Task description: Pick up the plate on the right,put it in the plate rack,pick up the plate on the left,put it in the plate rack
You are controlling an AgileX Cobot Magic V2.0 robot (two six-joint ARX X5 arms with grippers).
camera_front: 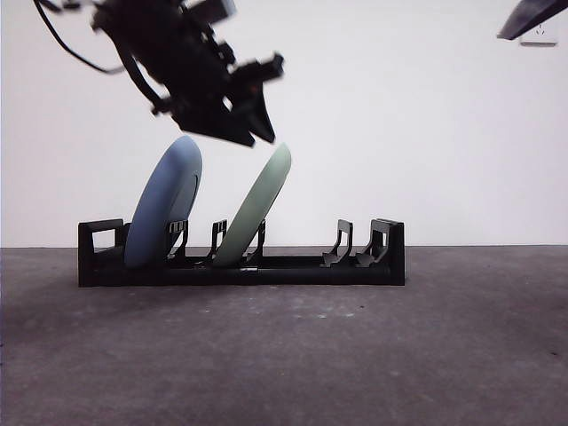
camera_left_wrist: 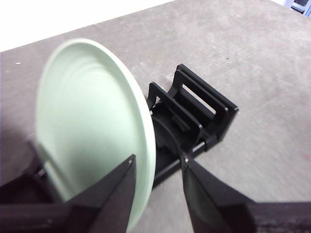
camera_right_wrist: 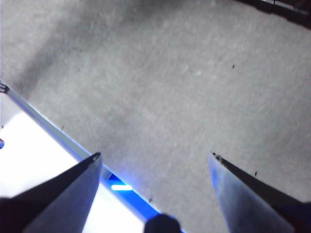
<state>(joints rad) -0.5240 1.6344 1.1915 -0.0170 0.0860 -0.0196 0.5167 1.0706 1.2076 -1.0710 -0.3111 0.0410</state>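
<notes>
Two plates in plate rack (camera_front: 240,271) on grey table (camera_front: 355,355), white wall behind; both grippers spread.

The left gripper (camera_left_wrist: 158,167) is matte black with two tapering wedge-shaped jaws and a trailing black cable.

The plate rack (camera_front: 241,257) holds a blue plate (camera_front: 164,213) at one end and a green plate (camera_front: 257,209) leaning just beside it; the left gripper (camera_front: 262,120) hangs close above both, crowding that end. The rack's other half has bare dividers (camera_front: 342,244), with open surface (camera_front: 355,355) in front and open air above.
</notes>
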